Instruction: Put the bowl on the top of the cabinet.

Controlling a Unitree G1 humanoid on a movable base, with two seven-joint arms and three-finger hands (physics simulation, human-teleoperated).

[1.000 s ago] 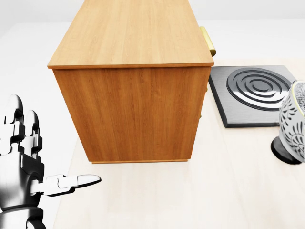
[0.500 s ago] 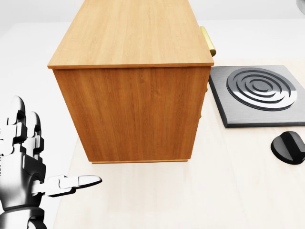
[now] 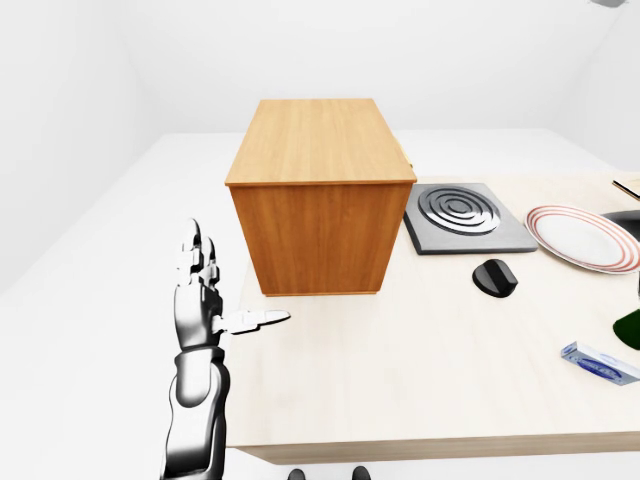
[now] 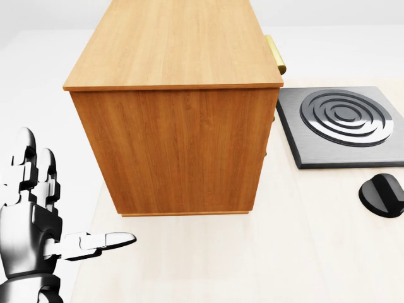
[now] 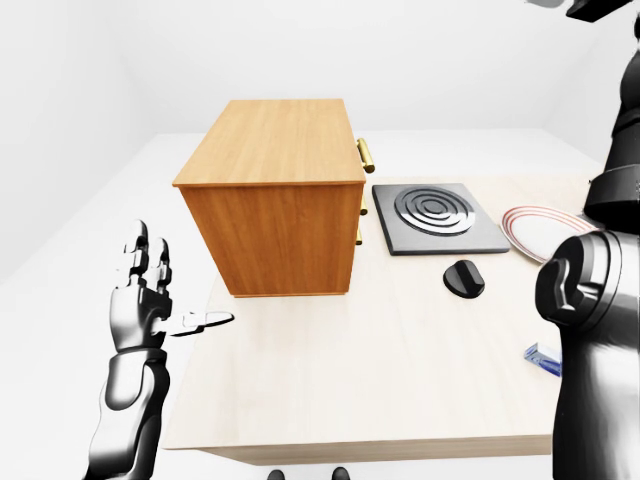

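Only the bowl's edge shows at the top of both eye views, towards the right, so I cannot say where it sits or whether anything holds it. The cabinet (image 3: 320, 190) stands in the upper middle of the left-eye view, its flat wooden top bare. To its right on the table (image 3: 400, 380) lie a hotplate (image 3: 465, 215), a black knob (image 3: 495, 277) and a striped plate (image 3: 585, 238).

The left hand (image 4: 35, 221) is raised at the lower left of the head view, fingers spread and empty, thumb pointing toward the cabinet. The right arm fills the right edge of the right-eye view, but its hand is out of the frame.

A bowl is likely rigid, smooth and breakable, best pinched at the rim or cupped underneath.
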